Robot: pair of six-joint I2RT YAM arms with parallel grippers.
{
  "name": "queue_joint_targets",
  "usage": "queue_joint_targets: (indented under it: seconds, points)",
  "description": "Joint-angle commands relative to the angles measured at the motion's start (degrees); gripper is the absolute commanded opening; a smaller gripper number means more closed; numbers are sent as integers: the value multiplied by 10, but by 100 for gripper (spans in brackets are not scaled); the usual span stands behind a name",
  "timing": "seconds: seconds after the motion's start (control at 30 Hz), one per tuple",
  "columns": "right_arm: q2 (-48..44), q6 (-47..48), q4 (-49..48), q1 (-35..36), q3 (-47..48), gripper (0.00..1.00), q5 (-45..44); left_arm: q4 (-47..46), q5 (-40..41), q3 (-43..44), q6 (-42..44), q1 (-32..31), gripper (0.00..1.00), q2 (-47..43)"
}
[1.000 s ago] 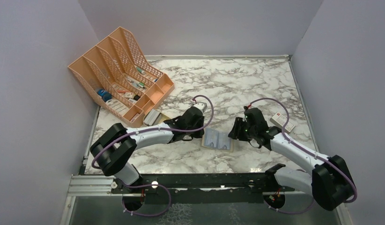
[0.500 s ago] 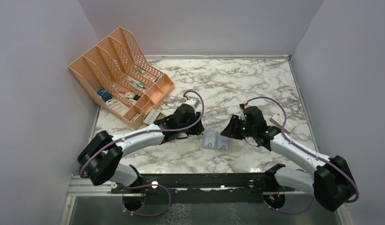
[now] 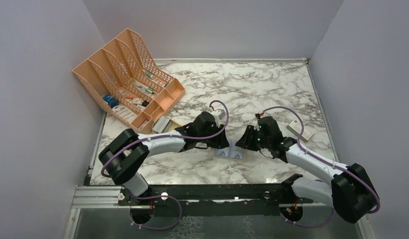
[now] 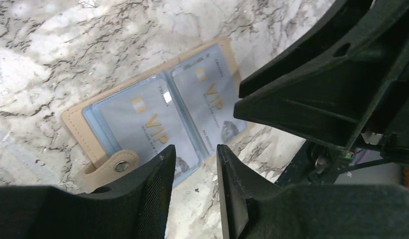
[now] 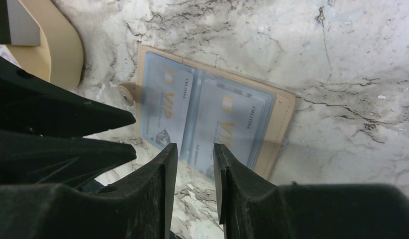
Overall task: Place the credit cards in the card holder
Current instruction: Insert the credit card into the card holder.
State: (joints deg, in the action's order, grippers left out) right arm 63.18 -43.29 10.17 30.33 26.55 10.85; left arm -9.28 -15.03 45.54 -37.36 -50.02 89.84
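Observation:
The tan card holder (image 3: 235,153) lies open and flat on the marble between my grippers. Two pale grey-blue credit cards with gold VIP lettering sit in its clear pockets, one on each side (image 4: 153,124) (image 4: 210,94); the right wrist view shows them too (image 5: 167,107) (image 5: 227,124). Its snap tab (image 4: 115,167) sticks out at one side. My left gripper (image 3: 223,143) hovers at the holder's left edge, jaws a little apart and empty (image 4: 195,149). My right gripper (image 3: 242,142) hovers at its right edge, jaws a little apart and empty (image 5: 195,147).
An orange mesh file rack (image 3: 125,74) stands at the back left. A beige oval dish (image 5: 53,50) holding a grey striped item lies just left of the holder. A white box with a red mark (image 3: 299,129) lies at the right. Walls close in three sides.
My left gripper pulled back left, then returned right over the holder's left edge. My right gripper crept left to the holder's right edge. The holder has stayed put.

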Motion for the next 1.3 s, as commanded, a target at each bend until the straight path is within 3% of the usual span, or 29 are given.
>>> queue_joint_targets:
  seconds: [0.0, 0.3, 0.6, 1.0, 1.13, 1.27]
  points:
    - [-10, 2, -45, 3, -14, 32, 11, -19, 42, 8, 13, -3, 37, 6]
    - [59, -10, -84, 17, 20, 31, 46, 21, 132, 2, 66, -2, 34, -5]
    - [139, -22, -56, 53, 78, 30, -9, 59, 154, 4, 99, 0, 31, -25]
    - [205, -13, -62, 56, 65, 16, -26, 129, 198, 11, 58, 3, 14, -44]
    - [225, -13, -50, 59, 62, 7, -40, 123, 166, 4, 19, 3, 14, -84]
    - [226, -14, -51, 59, 54, 1, -51, 19, 59, -51, -15, 2, 29, -116]
